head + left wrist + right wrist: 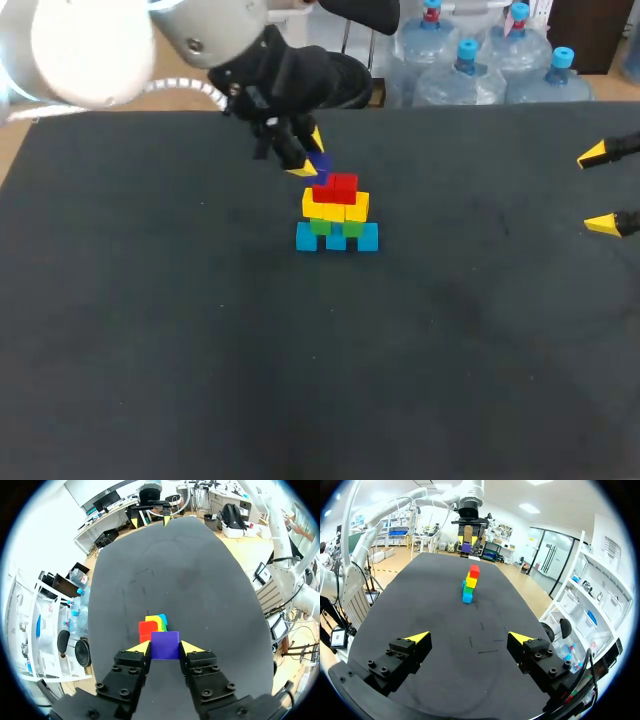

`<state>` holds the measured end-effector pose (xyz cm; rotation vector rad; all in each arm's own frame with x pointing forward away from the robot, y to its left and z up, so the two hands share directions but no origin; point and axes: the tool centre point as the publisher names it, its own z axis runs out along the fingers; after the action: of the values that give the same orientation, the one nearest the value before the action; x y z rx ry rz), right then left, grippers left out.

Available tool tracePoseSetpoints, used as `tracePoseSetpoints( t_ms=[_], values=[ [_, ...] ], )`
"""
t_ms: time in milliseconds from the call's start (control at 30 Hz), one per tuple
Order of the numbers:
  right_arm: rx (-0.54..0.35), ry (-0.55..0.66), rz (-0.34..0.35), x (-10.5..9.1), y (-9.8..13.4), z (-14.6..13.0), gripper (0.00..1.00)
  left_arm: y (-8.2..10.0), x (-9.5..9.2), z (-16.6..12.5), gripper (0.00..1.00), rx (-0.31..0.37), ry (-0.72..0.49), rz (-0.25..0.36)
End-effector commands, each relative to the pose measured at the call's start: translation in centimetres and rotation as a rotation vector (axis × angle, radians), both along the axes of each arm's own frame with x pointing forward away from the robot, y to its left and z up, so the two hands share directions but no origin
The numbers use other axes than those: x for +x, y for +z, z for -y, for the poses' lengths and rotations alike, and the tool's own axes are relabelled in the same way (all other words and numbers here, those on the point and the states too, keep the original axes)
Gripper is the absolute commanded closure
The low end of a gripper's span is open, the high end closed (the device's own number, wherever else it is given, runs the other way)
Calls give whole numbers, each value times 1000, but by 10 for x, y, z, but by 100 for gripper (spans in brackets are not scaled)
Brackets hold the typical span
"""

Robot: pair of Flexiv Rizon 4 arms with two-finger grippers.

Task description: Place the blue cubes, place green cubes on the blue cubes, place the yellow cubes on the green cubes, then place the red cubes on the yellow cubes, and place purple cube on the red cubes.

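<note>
Two left fingers (138, 649) clamp purple cube (165, 645); red cubes (147, 628) just ahead.

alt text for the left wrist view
The left gripper is shut on a purple cube, with a red-topped cube stack just ahead on a black table. The right gripper is open at the far edge.
</note>
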<state>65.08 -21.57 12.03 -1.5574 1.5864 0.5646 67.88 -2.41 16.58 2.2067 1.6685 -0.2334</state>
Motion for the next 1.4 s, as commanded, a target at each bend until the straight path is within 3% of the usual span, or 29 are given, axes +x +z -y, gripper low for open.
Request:
tracePoseSetpoints(
  t_ms=[33, 733, 1400],
  values=[
    [1, 1, 1, 1, -1, -1, 0, -6, 10, 13, 100, 13, -8, -37],
    [1, 1, 1, 1, -1, -1, 0, -28, 23, 29, 100, 36, 0, -44],
    [1, 1, 1, 1, -1, -1, 0, -32, 36, 24, 100, 30, 78, -41]
  ],
)
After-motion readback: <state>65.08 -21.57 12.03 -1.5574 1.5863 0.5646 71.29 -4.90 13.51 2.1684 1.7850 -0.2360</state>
